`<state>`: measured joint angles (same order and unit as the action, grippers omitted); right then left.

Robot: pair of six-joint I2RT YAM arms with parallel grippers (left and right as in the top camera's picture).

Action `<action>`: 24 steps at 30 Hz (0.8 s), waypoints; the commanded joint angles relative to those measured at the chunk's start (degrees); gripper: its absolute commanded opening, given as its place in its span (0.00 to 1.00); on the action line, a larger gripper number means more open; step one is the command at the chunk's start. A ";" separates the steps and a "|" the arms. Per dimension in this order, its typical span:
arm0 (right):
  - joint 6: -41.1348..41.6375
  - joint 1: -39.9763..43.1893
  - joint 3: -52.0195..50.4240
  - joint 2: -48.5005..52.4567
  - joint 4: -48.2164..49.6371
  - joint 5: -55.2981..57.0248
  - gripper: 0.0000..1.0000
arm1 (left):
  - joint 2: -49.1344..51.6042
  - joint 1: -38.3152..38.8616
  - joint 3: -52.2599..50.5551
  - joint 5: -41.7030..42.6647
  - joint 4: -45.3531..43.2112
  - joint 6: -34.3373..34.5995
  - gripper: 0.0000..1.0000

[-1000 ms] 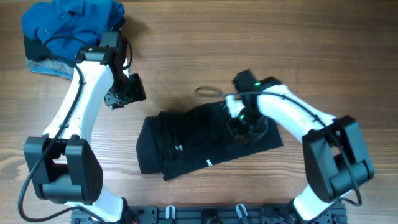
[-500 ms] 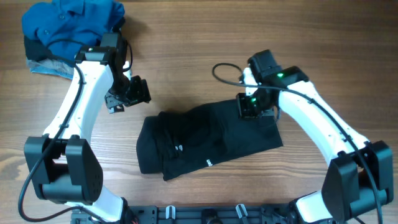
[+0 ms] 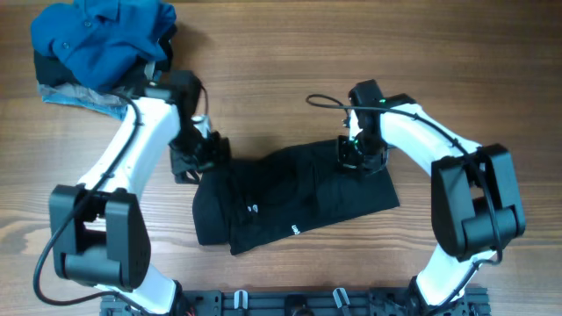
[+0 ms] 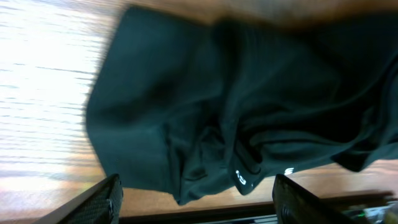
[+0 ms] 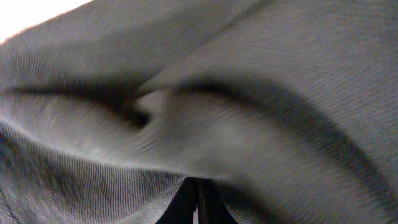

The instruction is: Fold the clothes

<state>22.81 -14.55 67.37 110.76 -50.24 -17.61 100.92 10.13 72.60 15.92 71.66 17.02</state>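
The clothes (image 3: 290,197), a black T-shirt, lie crumpled in a rough band across the middle of the wooden table, with small white marks near the front edge. My left gripper (image 3: 200,156) hovers open at the shirt's upper left corner. In the left wrist view its fingers (image 4: 102,199) stand wide apart, with nothing between them and the clothes (image 4: 236,93) spread beyond. My right gripper (image 3: 360,156) sits on the shirt's upper right edge. In the right wrist view the right gripper (image 5: 198,199) is shut, and the clothes (image 5: 249,93) pucker at its tips and fill the view.
A bright blue shirt (image 3: 101,39) is heaped at the back left corner on a grey-blue denim piece (image 3: 75,95). A black cable (image 3: 320,98) loops behind the right wrist. A dark rail (image 3: 290,303) runs along the table's front edge.
The left gripper has opened wider and dropped right to the shirt's left corner. The right gripper has moved from the shirt's middle up to its upper right edge, still shut.
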 commanded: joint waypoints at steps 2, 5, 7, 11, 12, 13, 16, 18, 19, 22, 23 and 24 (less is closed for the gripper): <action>9.05 7.50 -1.49 6.91 4.85 5.60 0.04 | -1.05 4.90 -6.27 2.75 -5.07 0.85 0.76; 7.87 10.03 -0.98 5.51 6.05 4.02 0.04 | -1.05 6.21 -9.49 2.73 -9.35 4.79 0.74; 6.21 10.99 -0.61 4.13 6.34 3.41 0.04 | -1.01 6.56 -11.69 2.75 -13.35 7.30 0.72; 3.85 11.19 -0.57 0.44 6.34 2.75 0.04 | -0.94 6.54 -14.19 2.73 -21.53 8.76 0.68; 2.45 11.19 -0.57 -0.66 6.29 2.08 0.04 | -0.94 6.49 -14.21 2.73 -22.73 8.74 0.68; 1.16 11.19 -0.57 -1.79 6.14 1.42 0.04 | -0.94 6.45 -14.21 2.73 -23.56 8.74 0.68; -2.19 11.19 -0.57 -5.81 5.51 0.85 0.11 | -0.98 5.46 -14.08 2.89 -23.08 8.72 0.72; -3.89 11.19 -0.57 -8.41 4.87 0.85 0.19 | -0.98 4.20 -14.08 3.85 -21.29 6.91 0.75; -4.96 11.19 -0.57 -10.23 4.33 0.85 0.24 | -0.96 3.41 -14.08 4.24 -20.20 5.57 0.76; -5.90 11.19 -0.57 -13.35 3.06 0.76 0.31 | -0.96 1.38 -14.10 4.24 -18.21 2.47 0.80; -6.71 11.19 -0.57 -14.43 2.51 0.57 0.36 | -0.96 0.76 -14.10 4.22 -18.05 0.20 0.86; -7.78 11.19 -0.57 -14.95 1.84 0.20 0.39 | -0.96 0.48 -14.12 4.24 -18.05 -0.92 0.89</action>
<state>18.92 -3.79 67.11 98.52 -47.22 -17.91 100.90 12.21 58.65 19.05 53.17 22.04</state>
